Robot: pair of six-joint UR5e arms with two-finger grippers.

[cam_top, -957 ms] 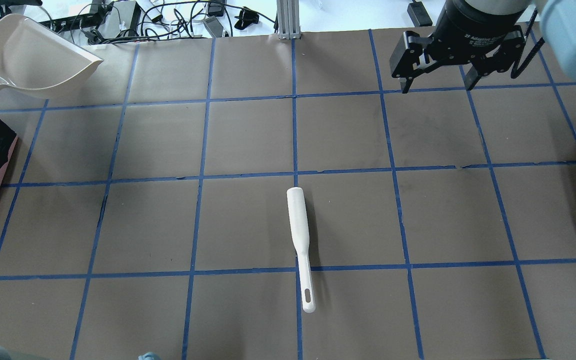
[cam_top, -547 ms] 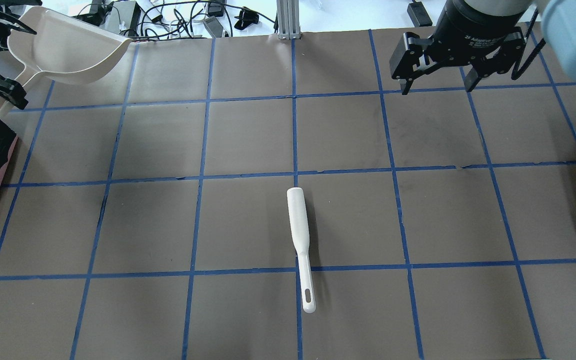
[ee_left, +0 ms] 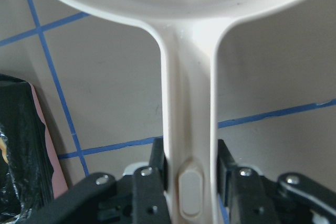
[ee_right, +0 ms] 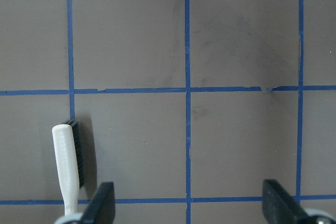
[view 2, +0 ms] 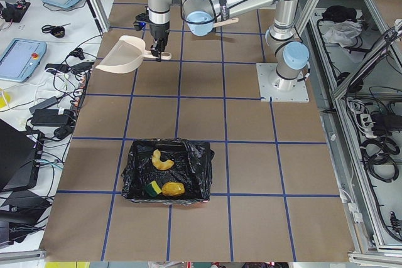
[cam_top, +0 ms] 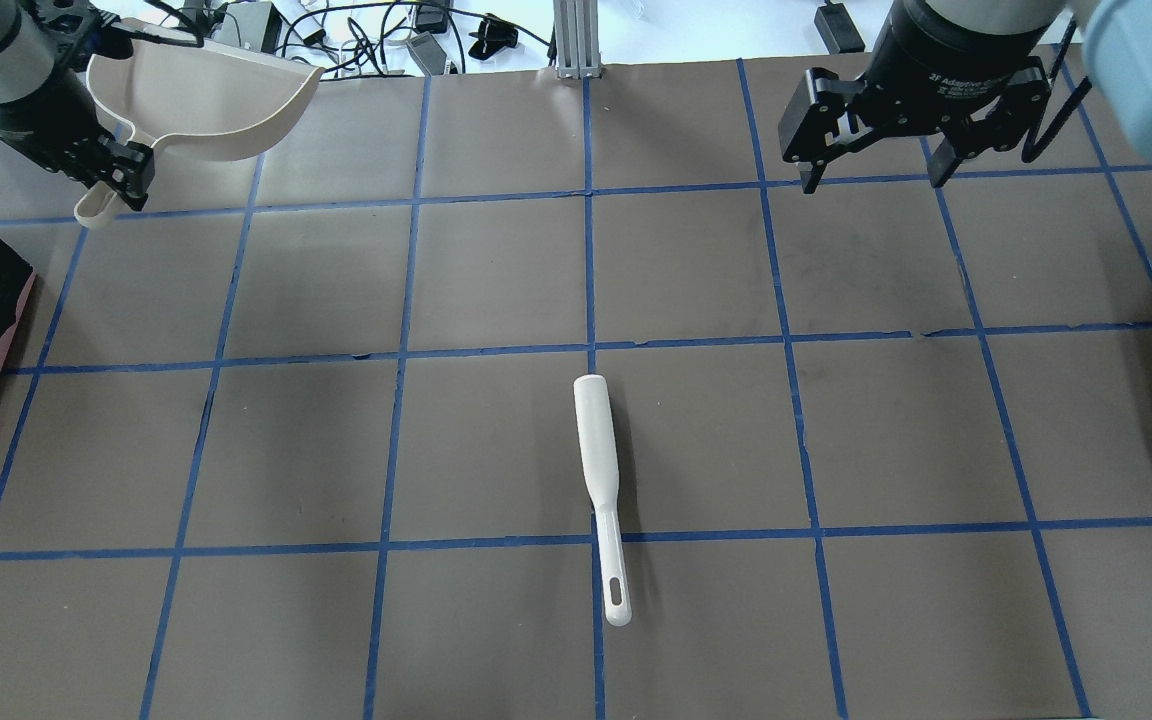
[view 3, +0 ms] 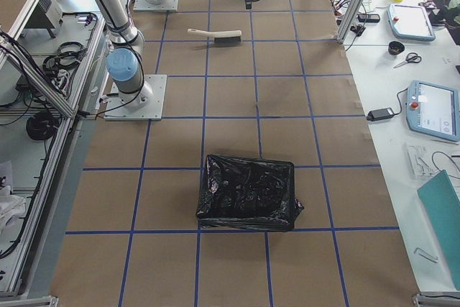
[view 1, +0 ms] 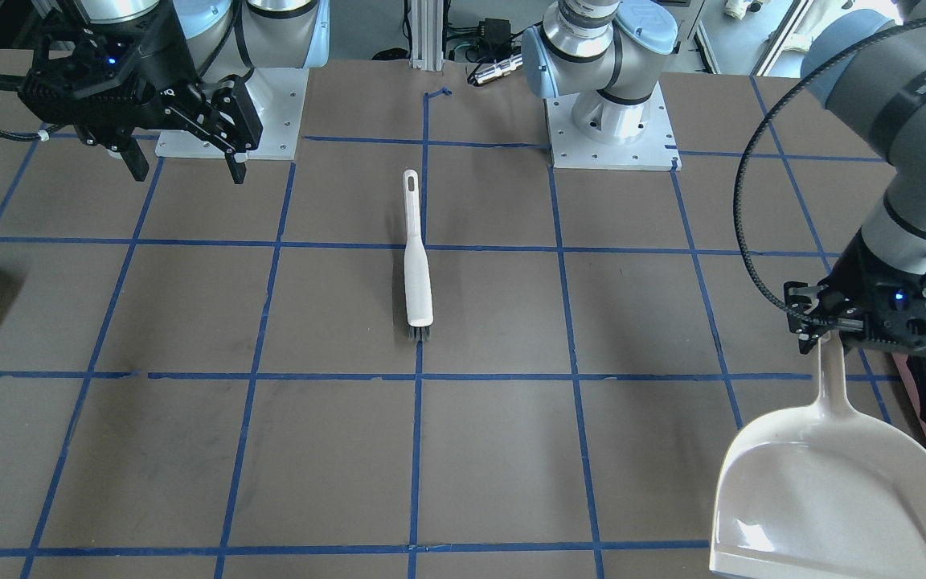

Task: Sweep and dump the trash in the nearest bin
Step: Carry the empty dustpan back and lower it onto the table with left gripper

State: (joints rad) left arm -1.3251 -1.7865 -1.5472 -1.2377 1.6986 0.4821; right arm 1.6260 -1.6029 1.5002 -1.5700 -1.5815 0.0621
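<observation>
**Left gripper (view 1: 829, 334) clamped on an empty dustpan (view 1: 833, 490)**

The dustpan is gripped by its handle and held aloft with nothing in it, the trash (view 2: 172, 188) being seen inside the bin (view 2: 201, 162). The right gripper (cam_top: 874, 180) is spread wide and holds nothing; the brush (cam_top: 596, 450) is seen lying mid-table.

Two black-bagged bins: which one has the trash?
The black-bagged bin at the robot's left end: it holds a pale-yellow squash slice, yellow-green sponge block and orange-brown lump. The bin at the right end shows only crinkled bag.
</observation>
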